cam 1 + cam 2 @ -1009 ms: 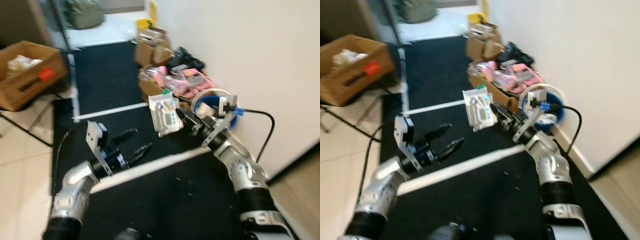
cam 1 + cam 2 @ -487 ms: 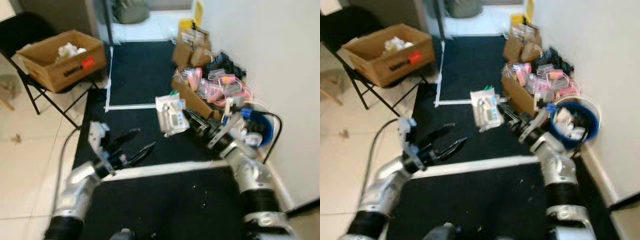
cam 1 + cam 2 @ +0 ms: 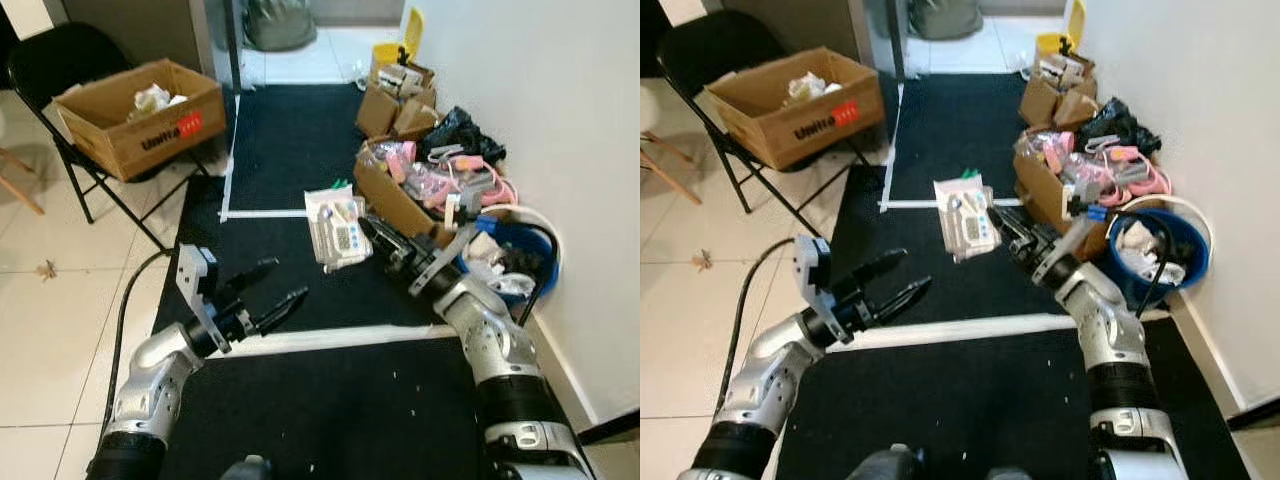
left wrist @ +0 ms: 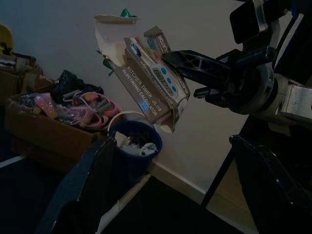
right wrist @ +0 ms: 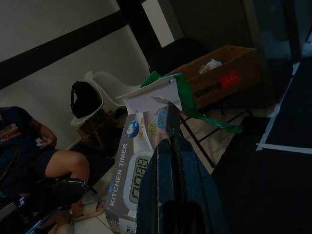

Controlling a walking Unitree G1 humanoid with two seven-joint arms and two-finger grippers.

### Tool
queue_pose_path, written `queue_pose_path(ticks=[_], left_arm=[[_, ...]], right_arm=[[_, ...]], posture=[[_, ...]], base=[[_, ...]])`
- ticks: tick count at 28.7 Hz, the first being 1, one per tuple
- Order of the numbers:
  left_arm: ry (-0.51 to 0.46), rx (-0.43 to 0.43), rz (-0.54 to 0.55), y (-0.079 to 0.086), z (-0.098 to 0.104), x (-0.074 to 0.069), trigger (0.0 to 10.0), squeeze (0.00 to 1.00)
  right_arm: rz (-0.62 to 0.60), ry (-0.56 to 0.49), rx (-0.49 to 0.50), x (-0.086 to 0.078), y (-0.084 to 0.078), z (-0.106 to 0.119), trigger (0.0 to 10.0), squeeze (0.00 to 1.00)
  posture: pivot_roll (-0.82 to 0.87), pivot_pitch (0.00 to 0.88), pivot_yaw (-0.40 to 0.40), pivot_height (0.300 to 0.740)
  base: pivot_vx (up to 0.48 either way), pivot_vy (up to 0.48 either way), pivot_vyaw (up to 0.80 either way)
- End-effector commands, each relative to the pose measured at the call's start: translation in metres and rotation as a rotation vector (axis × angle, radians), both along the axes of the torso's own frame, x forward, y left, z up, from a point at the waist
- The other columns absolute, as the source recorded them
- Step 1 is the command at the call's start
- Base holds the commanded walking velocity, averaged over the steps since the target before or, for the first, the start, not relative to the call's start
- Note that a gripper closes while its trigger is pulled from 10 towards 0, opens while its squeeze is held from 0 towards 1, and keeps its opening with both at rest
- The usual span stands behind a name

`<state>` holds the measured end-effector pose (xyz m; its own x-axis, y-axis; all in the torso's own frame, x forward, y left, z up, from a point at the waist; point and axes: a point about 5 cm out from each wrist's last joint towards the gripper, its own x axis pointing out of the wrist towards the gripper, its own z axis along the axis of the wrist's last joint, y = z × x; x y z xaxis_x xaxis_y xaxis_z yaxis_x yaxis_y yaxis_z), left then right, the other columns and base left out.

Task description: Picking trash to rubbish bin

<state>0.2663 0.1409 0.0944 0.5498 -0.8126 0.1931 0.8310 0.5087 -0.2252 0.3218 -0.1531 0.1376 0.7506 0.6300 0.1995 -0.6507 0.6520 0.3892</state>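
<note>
The right gripper point(image 3: 368, 232) is clamped on a kitchen timer box point(image 3: 336, 229), holding it in the air above the black carpet point(image 3: 330, 410) — the box's top flap stands open, with a bit of green showing at it. The left gripper point(image 3: 288, 285) hangs lower and to the left, its two fingers spread apart and holding nothing. Against the white wall point(image 3: 560, 120) on the robot's right sits a blue bin point(image 3: 1175, 262) with crumpled white trash inside, near the right arm's elbow. Beside the bin is an open box of pink items point(image 3: 425, 180). Farther left, a cardboard box point(image 3: 140, 115) rests on a black folding chair point(image 3: 60, 70) — on the tiled floor. In the right wrist view a person point(image 5: 34, 161) sits in the background.
</note>
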Motion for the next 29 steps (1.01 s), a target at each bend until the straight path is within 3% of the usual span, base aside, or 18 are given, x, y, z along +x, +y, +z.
queue_pose_path(ticks=[1,18,29], left_arm=[[0.011,-0.008,-0.003,0.0004,-0.0022,-0.002,10.0,0.0],[0.007,-0.014,-0.01,-0.0006,-0.0003,-0.0023,10.0,0.0],[0.005,-0.014,-0.014,-0.0011,0.0007,-0.0021,10.0,0.0]], right_arm=[[-0.007,0.008,0.006,0.0,-0.0007,-0.0005,10.0,0.0],[-0.006,-0.003,-0.006,0.0,-0.0007,0.0009,10.0,0.0],[0.001,-0.006,-0.02,-0.0004,0.0001,0.0004,10.0,0.0]], posture=[[0.01,0.0,-0.025,0.74],[0.01,0.0,-0.023,0.74],[0.01,0.0,-0.023,0.74]], base=[[0.247,0.0,0.0],[0.31,0.0,0.0],[0.404,0.0,0.79]])
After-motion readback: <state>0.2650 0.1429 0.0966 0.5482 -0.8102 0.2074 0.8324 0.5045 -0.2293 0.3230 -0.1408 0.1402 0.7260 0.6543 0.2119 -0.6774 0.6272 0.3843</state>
